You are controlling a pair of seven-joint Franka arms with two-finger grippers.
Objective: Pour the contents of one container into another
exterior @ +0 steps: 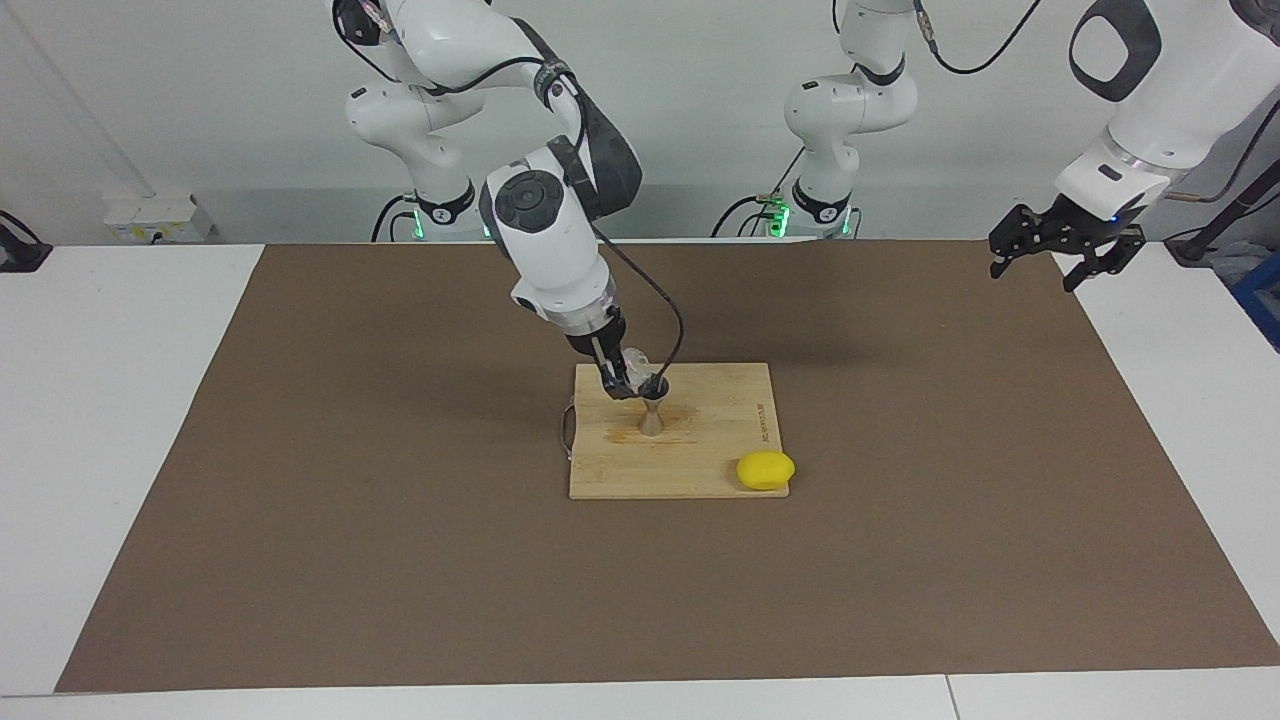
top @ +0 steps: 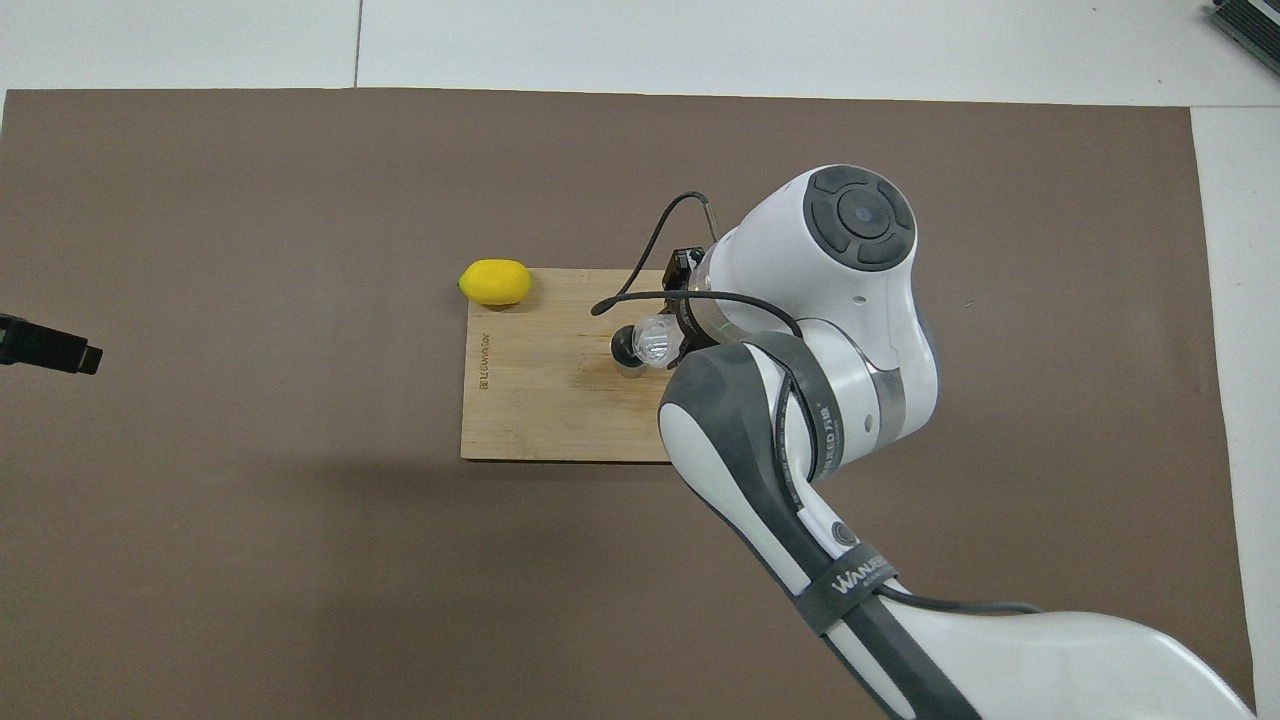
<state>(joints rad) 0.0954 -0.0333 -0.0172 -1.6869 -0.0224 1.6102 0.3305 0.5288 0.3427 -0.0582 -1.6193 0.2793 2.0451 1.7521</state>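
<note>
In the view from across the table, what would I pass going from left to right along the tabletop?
The right gripper holding the small clear glass cup tipped over the silver hourglass-shaped metal jigger on the wooden cutting board, then the yellow lemon, then the black left gripper, waiting raised.

The right arm's wrist hides most of the right gripper from overhead, plus one end of the cutting board. The glass cup covers part of the jigger. The left gripper is cut off at the overhead edge.
</note>
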